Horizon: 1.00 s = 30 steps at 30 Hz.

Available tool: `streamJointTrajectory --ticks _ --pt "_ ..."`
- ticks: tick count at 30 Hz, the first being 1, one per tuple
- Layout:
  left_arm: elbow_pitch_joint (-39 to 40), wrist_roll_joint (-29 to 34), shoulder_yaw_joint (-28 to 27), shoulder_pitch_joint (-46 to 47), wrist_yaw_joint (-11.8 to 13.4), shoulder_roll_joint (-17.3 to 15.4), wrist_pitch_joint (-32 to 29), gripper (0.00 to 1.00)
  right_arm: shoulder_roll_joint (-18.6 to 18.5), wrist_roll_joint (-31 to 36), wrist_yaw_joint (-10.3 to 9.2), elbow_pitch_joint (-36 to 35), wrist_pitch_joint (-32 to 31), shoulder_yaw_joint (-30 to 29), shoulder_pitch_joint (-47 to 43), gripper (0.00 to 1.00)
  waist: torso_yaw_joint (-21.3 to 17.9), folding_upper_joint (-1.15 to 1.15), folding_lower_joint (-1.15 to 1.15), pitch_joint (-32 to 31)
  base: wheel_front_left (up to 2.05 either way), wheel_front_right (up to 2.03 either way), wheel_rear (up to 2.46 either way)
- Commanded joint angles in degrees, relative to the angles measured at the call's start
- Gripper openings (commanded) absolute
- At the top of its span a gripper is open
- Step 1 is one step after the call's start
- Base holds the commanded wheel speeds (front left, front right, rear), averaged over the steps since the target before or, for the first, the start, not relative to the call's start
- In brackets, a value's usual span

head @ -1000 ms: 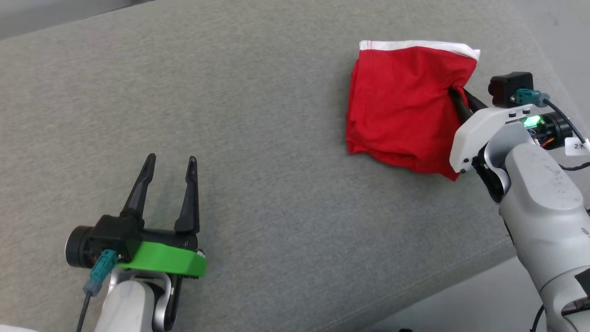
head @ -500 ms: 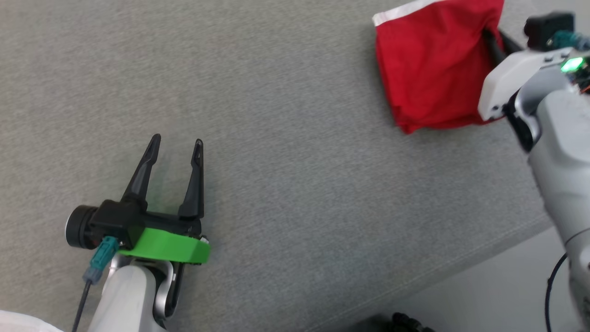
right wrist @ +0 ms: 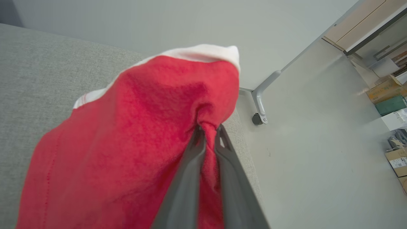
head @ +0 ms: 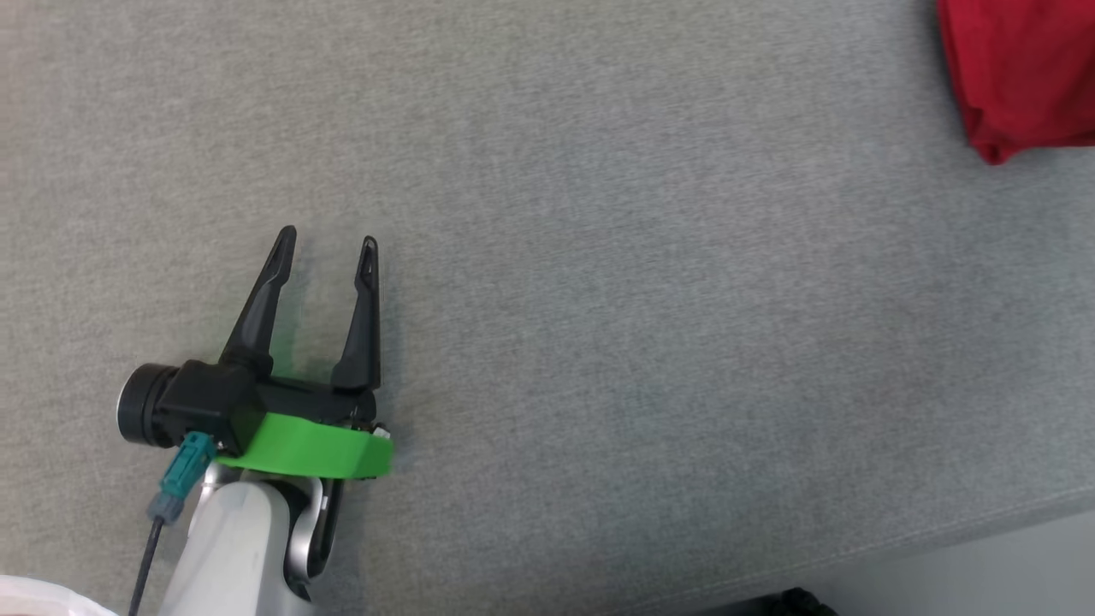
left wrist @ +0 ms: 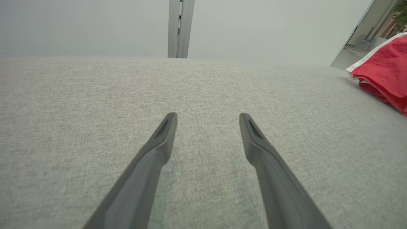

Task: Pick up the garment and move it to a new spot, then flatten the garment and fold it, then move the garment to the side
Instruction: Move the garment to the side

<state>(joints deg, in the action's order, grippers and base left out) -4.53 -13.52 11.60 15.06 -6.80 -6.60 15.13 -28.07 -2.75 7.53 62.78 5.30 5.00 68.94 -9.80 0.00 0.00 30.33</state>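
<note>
The garment [head: 1022, 73] is a folded red cloth with a white band, lying at the top right corner of the grey table in the head view. In the right wrist view my right gripper [right wrist: 208, 128] is shut on a pinched fold of the garment [right wrist: 133, 136], whose edge is lifted near the table's far right side. My left gripper [head: 329, 244] is low over the table at the lower left, open and empty. The left wrist view shows the left gripper [left wrist: 208, 117] with the garment [left wrist: 386, 73] far off to its right.
The grey fabric-covered table [head: 599, 299] spreads across the head view; its front edge [head: 941, 535] runs along the lower right. Beyond the table's right side lie pale floor, a metal leg with a caster [right wrist: 259, 106] and boxes [right wrist: 389, 95].
The right arm has carried the garment to the picture's top right and has itself left the picture. The left gripper stays open and is moving.
</note>
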Motion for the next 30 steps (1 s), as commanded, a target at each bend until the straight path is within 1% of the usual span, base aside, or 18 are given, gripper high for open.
streamJointTrajectory --ticks 1,2,3,8,11,17,24,26,30 --pt "0.2 0.21 0.07 0.89 0.04 -0.1 0.0 1.0 -0.56 0.46 -0.09 0.87 1.15 -0.66 0.71 0.11 2.03 0.0 0.0 1.83 0.0 0.0 0.0" --pt "0.23 0.27 0.09 0.82 0.04 -0.05 0.0 1.0 -1.0 0.85 -0.09 1.26 1.92 -1.21 0.91 0.35 2.17 0.0 0.0 1.89 0.0 0.0 0.0" --pt "0.25 0.36 0.13 0.69 0.02 0.0 0.0 1.0 -1.43 1.42 -0.09 1.51 3.2 -1.86 1.03 1.0 2.3 0.0 0.0 1.89 0.0 0.0 0.0" --pt "-0.05 0.47 -0.13 -0.63 0.11 0.3 0.0 1.0 -0.12 5.51 -0.09 1.66 6.92 -5.6 -0.89 1.0 1.9 0.0 0.0 1.0 0.0 0.0 0.0" --pt "-0.22 0.33 -0.33 -1.02 0.07 0.51 0.0 1.0 2.12 7.65 -0.09 1.0 8.1 -7.43 -1.95 1.0 1.3 0.0 0.0 -0.03 0.0 0.0 0.0" --pt "-0.8 -0.25 -1.02 -1.22 -0.1 0.76 0.01 1.0 6.66 9.87 -0.09 -1.28 9.38 -8.38 -4.0 1.0 0.52 0.0 0.0 -3.0 0.0 0.0 0.0" --pt "-2.29 -0.79 -3.71 -1.75 -0.17 0.92 0.01 1.0 11.78 8.86 -0.09 -5.3 9.83 -7.0 -8.12 1.0 0.56 0.0 0.0 -8.81 0.0 0.0 0.0" --pt "-2.76 -1.64 -4.91 -2.17 -0.18 1.27 0.01 1.0 13.11 8.06 -0.09 -7.71 9.89 -6.97 -9.81 1.0 0.65 0.0 0.0 -10.64 0.0 0.0 0.0" --pt "-4.22 -2.19 -7.3 -3.5 -0.19 1.72 0.01 1.0 17.31 5.79 -0.09 -13.51 9.92 -7.2 -15.88 1.0 1.04 0.0 0.0 -14.77 0.0 0.0 0.0"
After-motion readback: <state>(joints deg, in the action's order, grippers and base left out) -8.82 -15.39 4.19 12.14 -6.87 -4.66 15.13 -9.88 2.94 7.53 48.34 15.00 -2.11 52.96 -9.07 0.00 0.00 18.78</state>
